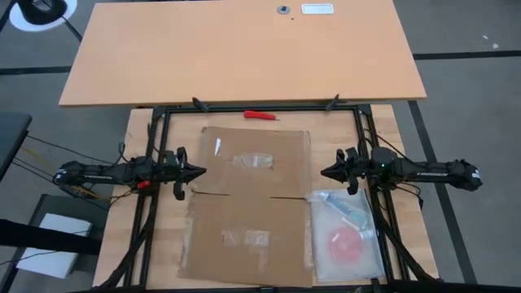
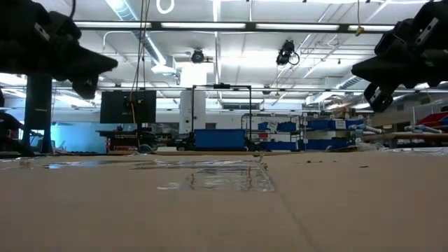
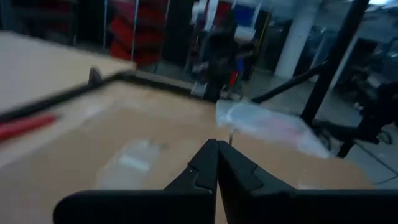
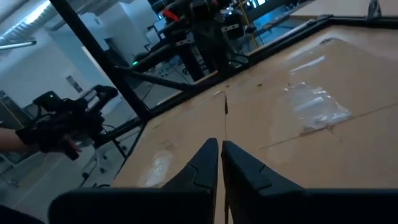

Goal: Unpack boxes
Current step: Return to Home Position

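Observation:
The brown cardboard box (image 1: 248, 203) lies flattened on the table between the two arms, with clear tape strips (image 1: 252, 160) on its upper face. My left gripper (image 1: 203, 172) is shut and hovers level at the box's left edge, pointing toward the right. My right gripper (image 1: 323, 172) is shut and hovers level at the box's right edge, pointing toward the left. In the wrist views, each pair of fingertips, the left (image 3: 217, 155) and the right (image 4: 220, 155), stands closed above the cardboard (image 4: 311, 137). The low view shows both grippers clear above the box.
A clear plastic bag (image 1: 346, 236) holding a red item lies on the table beside the box's near right part. A red tool (image 1: 260, 115) lies at the far edge by the black frame (image 1: 342, 107). A larger wooden table (image 1: 244, 49) stands beyond.

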You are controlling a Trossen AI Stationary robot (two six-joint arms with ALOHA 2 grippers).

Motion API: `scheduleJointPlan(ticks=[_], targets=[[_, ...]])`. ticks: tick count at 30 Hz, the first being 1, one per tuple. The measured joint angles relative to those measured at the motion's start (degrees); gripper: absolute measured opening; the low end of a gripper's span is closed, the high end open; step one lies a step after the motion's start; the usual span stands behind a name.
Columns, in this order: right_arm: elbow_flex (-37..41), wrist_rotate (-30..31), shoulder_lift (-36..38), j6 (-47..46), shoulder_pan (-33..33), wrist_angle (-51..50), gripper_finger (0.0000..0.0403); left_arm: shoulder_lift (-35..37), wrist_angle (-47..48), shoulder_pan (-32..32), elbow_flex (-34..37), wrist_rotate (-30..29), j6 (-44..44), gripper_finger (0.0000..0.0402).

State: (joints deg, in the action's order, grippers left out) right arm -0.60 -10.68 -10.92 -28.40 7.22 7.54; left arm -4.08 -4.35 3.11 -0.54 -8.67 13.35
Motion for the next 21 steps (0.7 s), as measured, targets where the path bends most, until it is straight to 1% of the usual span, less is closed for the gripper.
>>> scheduleJointPlan(ticks=[2,3,12,21], targets=[[0.0,0.0,0.0,0.0,0.0,0.23,0.0029,3.57,1.85,0.0,0.0,0.43,-2.04,0.0016],[0.02,0.02,-0.04,0.0,0.0,0.08,0.0029,4.18,2.41,0.01,0.01,0.42,-2.98,0.0016],[0.02,0.1,-0.03,0.01,0.0,0.15,0.0028,3.7,3.13,0.0,-0.13,0.68,-3.98,0.0016],[0.02,0.09,-0.42,0.02,0.0,0.78,0.0027,3.72,-0.16,0.0,-0.07,0.46,-3.92,0.0016]])
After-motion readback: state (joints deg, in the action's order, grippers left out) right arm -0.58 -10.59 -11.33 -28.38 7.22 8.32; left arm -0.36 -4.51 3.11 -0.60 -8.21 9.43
